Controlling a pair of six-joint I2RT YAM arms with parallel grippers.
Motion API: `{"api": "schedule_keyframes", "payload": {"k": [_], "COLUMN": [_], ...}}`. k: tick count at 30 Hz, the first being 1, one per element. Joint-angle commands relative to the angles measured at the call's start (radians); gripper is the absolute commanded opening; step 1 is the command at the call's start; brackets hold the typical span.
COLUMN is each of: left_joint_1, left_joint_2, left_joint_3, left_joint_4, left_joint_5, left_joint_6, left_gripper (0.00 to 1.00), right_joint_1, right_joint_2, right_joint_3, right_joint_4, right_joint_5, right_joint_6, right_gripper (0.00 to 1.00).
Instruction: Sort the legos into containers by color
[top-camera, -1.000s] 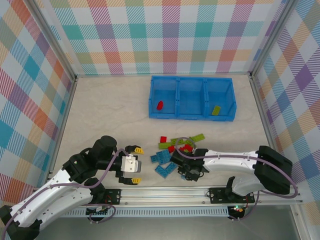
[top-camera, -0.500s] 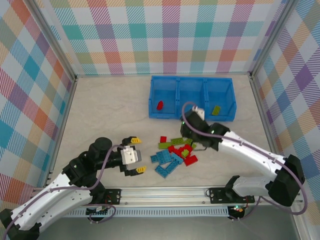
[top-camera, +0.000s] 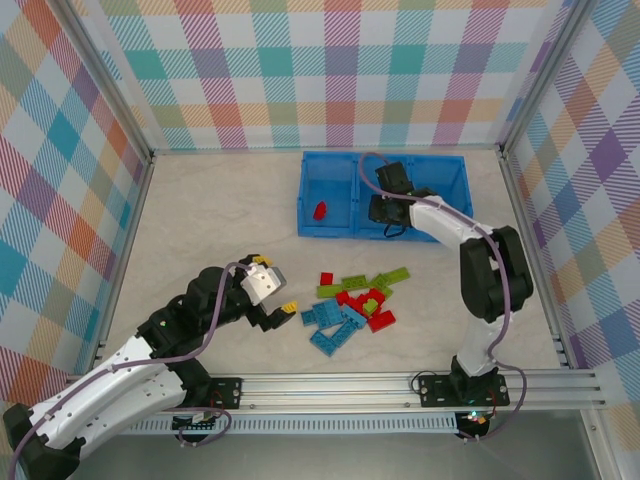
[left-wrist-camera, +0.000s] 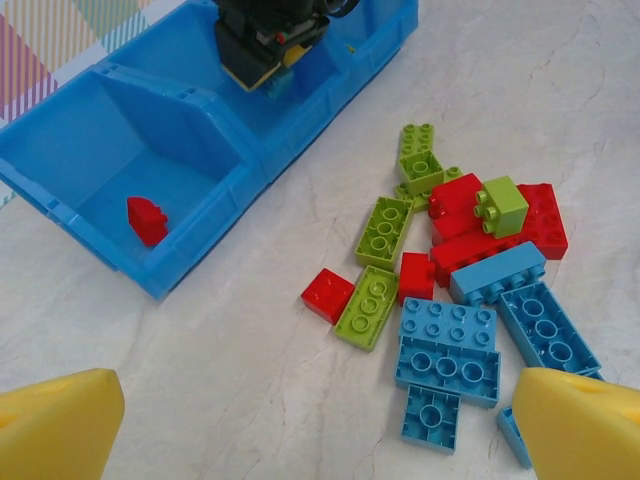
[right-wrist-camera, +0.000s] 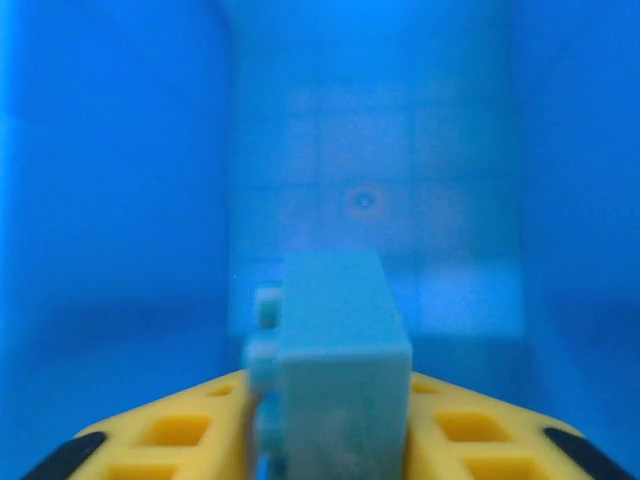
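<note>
Has carried 1 blue brick from the pile up to the bin within the last second, using the right gripper. Holds it in a narrow grip above the middle compartment (not yet dropped). Has also brought the left gripper nearer the pile, wide and empty above the desk. Means a start for the 3rd colour, with 1 red brick in the left compartment and 1 green brick in the right compartment. Leaves most of the pile unsorted.
</note>
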Motion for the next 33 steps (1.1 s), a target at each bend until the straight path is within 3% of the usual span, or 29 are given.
{"api": "schedule_keyframes", "payload": {"k": [1,3,7,11,15,19,25,33], "left_joint_1": [0.008,0.007,0.008,0.007,0.008,0.007,0.007,0.007], "left_joint_2": [-0.012,-0.017,-0.030,-0.057,-0.107,-0.103,-0.041,-0.050], "left_joint_3": [0.025,0.023,0.008,-0.004,-0.039,-0.053,-0.042,-0.048], "left_joint_4": [0.022,0.022,0.022,-0.083,-0.101,-0.097,-0.104,-0.111], "left_joint_5": [-0.015,-0.007,0.042,0.205,0.339,0.379,0.415,0.405], "left_joint_6": [0.001,0.011,0.055,0.237,0.336,0.382,0.410,0.416], "left_gripper": [1.00,1.00,1.00,1.00,1.00,1.00,1.00,1.00], "right_joint_1": [0.002,0.002,0.002,0.027,0.139,0.300,0.473,0.498], "right_joint_2": [-0.009,-0.041,-0.157,-0.376,-0.600,-0.732,-0.666,-0.488], "right_joint_3": [0.055,0.046,-0.005,-0.181,-0.358,-0.482,-0.521,-0.469], "right_joint_4": [-0.011,-0.013,-0.037,-0.036,-0.173,-0.329,-0.416,-0.322], "right_joint_5": [-0.033,-0.010,-0.012,-0.112,-0.051,0.007,-0.044,-0.064], "right_joint_6": [-0.006,0.000,0.020,0.077,0.181,0.325,0.481,0.456], "right_gripper": [0.43,0.49,0.49,0.49,0.49,0.51,0.62,0.71]}}
